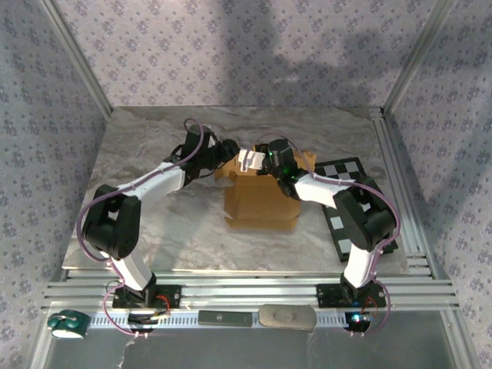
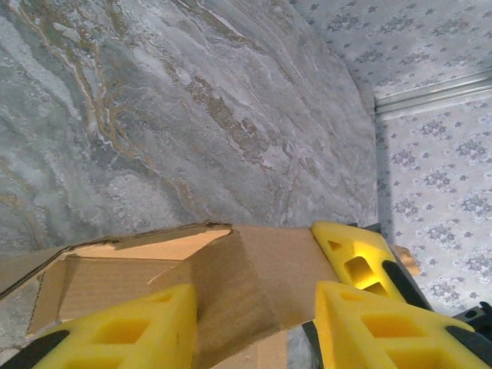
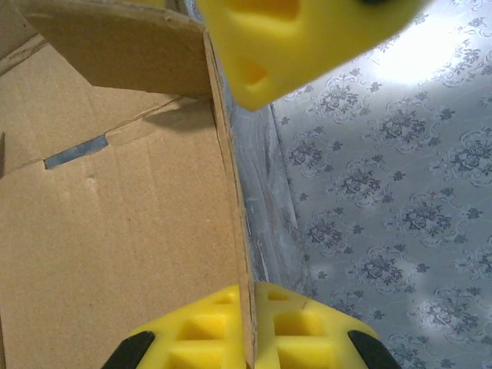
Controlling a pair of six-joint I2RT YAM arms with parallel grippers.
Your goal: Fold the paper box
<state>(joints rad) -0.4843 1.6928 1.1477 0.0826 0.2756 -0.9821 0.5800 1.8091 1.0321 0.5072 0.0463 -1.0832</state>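
Right hand [image 3: 247,298]: pinched shut on the thin top edge of a side wall of the paper box [image 1: 261,204], with one yellow finger [image 3: 196,338] on each face.
Left hand [image 2: 254,307]: jaws part-way apart with a bent flap between them. Whether they press it, I cannot tell.
Box position: directly under both hands on the desk [image 1: 177,238], its floor panel spreading to the right hand's left.
Handling: probably light. Panels look stiff and should bend along the scored creases. Thin edges could crush or tear under a hard pinch, and the box may slide on the smooth marble.
Where to hold: flat on a flap or wall, close to its crease.
Edges: raw cut edges and a slit lie beside the right hand.
Open room: bare desk ahead of the left hand. The hands are near each other. A checkered board [image 1: 344,167] lies outward of the right hand.
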